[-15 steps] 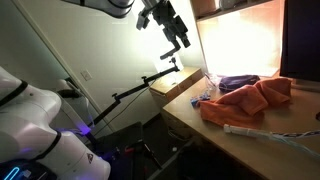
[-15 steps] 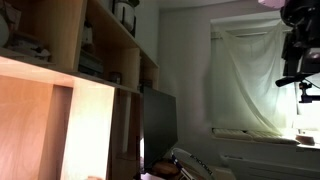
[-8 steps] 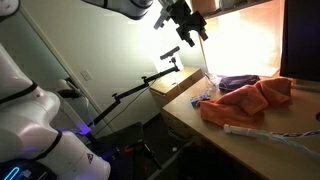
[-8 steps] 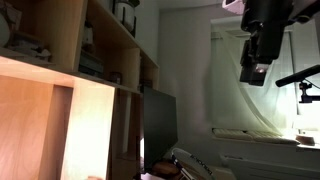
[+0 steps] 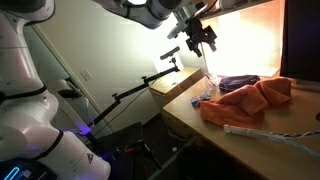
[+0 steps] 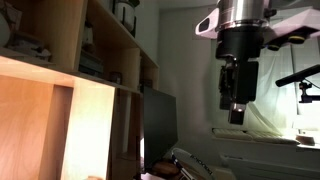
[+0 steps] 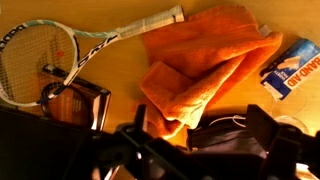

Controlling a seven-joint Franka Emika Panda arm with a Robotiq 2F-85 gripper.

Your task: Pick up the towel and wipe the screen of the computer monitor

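a robot arm (image 5: 150, 12) reaches in over a wooden bench (image 5: 188, 114), its gripper (image 5: 203, 40) hanging in the air well clear of the surface, jaws released and spread wide with nothing between them. the towel (image 5: 250, 100), a rumpled orange-red cloth far bigger than the gripper, lies heaped on the bench below it, untouched. just behind the towel sits a small dark purple bundle (image 5: 238, 82); in front of it the white handle of a racket (image 5: 250, 132) runs along the bench. the monitor (image 5: 302, 38), black and unlit, stands at the back of the bench at the picture's edge, beside a brightly glowing pale-orange panel (image 5: 240, 40). in an exterior view from another angle, the dark monitor stands next to tall wooden shelves (image 6: 90, 60), and the gripper points straight down in front of a pale curtain (image 6: 262, 70). the wrist view looks down on the towel, its thick folds filling the middle of the picture, with the racket's strung head to one side, a blue-and-white packet (image 7: 295, 68) to the other, and the dark bundle against the towel's near edge. the jaws show there only as dark, blurred shapes along the bottom.
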